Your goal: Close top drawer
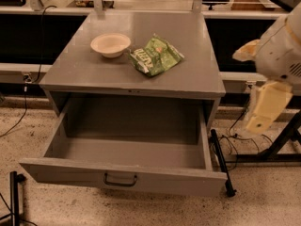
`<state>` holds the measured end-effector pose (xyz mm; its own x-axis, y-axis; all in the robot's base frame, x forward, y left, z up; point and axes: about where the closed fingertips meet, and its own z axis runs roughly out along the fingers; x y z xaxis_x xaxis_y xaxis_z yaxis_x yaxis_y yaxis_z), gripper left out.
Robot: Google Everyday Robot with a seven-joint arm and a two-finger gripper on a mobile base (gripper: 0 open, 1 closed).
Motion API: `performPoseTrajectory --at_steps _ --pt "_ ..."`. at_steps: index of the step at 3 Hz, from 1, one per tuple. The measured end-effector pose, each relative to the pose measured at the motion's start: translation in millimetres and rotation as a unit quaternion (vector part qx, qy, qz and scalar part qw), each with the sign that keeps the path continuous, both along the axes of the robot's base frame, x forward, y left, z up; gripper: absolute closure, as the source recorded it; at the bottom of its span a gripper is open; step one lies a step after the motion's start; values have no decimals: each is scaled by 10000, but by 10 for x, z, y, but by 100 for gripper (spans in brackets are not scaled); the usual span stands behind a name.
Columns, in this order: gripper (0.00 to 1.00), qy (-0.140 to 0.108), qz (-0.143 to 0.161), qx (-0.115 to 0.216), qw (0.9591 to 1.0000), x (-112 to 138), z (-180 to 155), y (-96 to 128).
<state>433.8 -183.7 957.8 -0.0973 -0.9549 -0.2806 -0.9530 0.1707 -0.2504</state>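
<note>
The top drawer [70, 172] of the grey metal cabinet [202, 79] stands pulled far out toward me. Its deep box is empty. A small dark loop handle [120, 180] sits at the centre of its front. My gripper [261, 119], cream-coloured, hangs at the right edge of the view beside the cabinet's right side. It is higher than the drawer opening, apart from the drawer, and holds nothing that I can see.
A white bowl [110, 44] and a green snack bag [155, 54] lie on the cabinet top. A black bar [221, 161] leans by the drawer's right front corner. Cables [237, 140] lie on the speckled floor at right. A black stand [15, 199] is at lower left.
</note>
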Motion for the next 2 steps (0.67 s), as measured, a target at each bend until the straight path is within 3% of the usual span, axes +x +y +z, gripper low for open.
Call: performPoseTrajectory --at_steps 1,2 --pt "0 120 542 496 9972 22 -464 522" --pt "0 430 730 937 9920 104 -1052 853"
